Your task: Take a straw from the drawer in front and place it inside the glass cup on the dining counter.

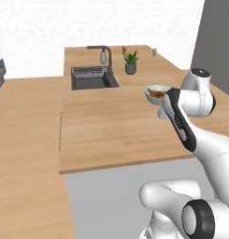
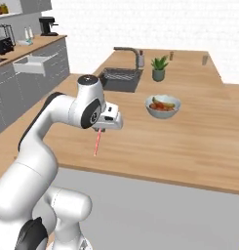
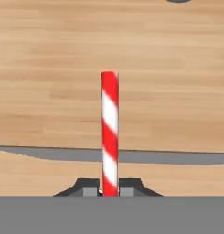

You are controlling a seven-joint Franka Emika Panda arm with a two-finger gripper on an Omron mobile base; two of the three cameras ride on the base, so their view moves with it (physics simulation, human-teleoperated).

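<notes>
My gripper [image 2: 99,130] is shut on the red-and-white striped straw [image 2: 97,144], which hangs down from it over the near part of the dining counter [image 2: 189,146]. In the hand view the straw [image 3: 109,128] rises straight up from between the fingertips of the gripper [image 3: 109,190], with light wood behind it. The glass cup [image 2: 205,59] stands far off at the back right of the counter, also visible as the glass cup [image 1: 153,52]. The drawer [image 2: 33,64] stands pulled open at the grey cabinets on the far left.
A bowl of fruit [image 2: 162,106] sits mid-counter, between my hand and the cup. Behind it are a potted plant [image 2: 159,68], the dark sink [image 2: 120,79] with its faucet, a soap dispenser [image 2: 140,60] and a brown shaker [image 2: 171,55]. My arm [image 1: 183,121] hides part of the counter.
</notes>
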